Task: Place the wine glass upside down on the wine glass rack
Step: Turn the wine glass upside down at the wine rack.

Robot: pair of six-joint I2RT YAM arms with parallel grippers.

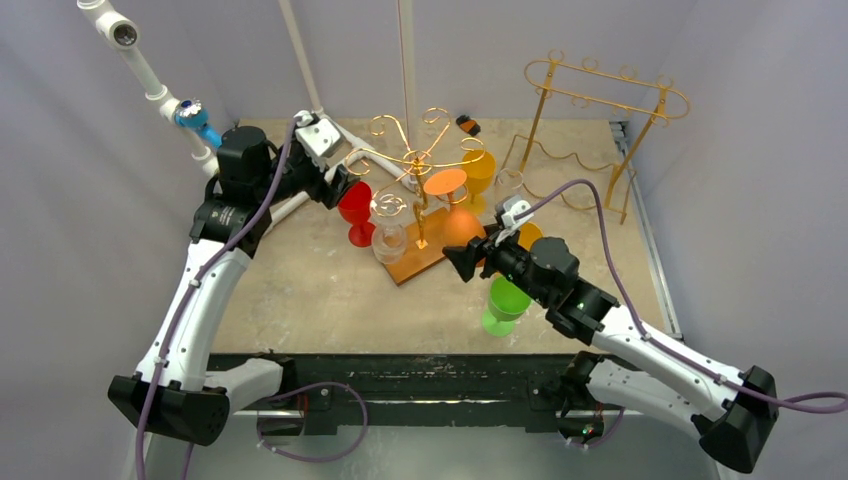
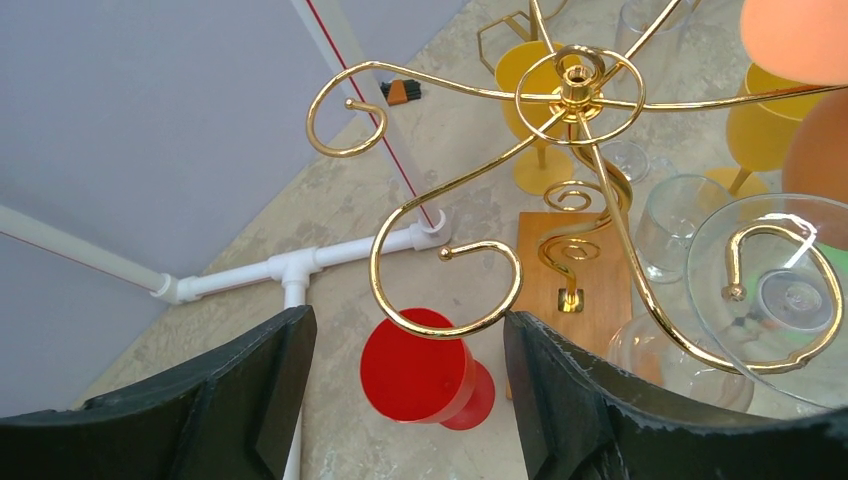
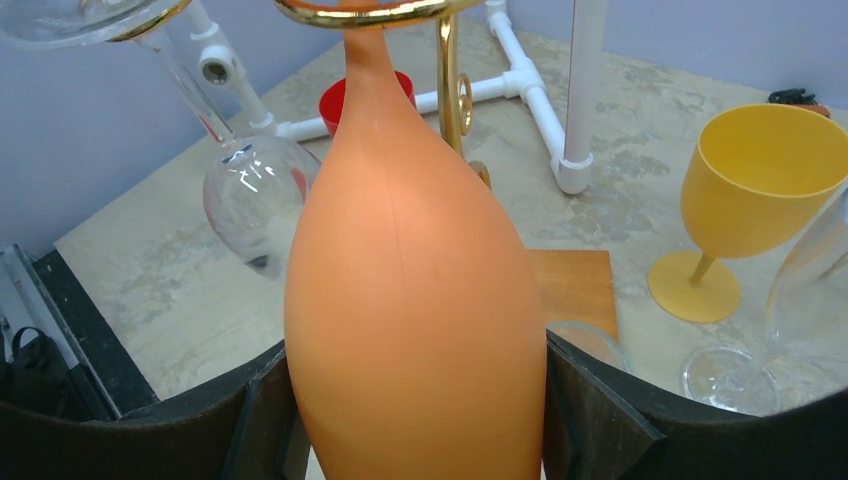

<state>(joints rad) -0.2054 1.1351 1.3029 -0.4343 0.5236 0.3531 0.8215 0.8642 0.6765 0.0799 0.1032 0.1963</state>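
Pinching orange glass (image 3: pixel 415 300), right gripper (image 1: pixel 468 258), left gripper (image 2: pixel 410 338) spread

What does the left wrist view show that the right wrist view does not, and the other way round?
Only the left wrist view: the rack's central hub with its curled arms, and an empty hook with the upright red glass beyond it, between the open jaws of the left gripper. Only the right wrist view: the right gripper with its jaws against both sides of the hanging orange glass. Both: the red glass, a yellow glass, the wooden base, the white pipe.
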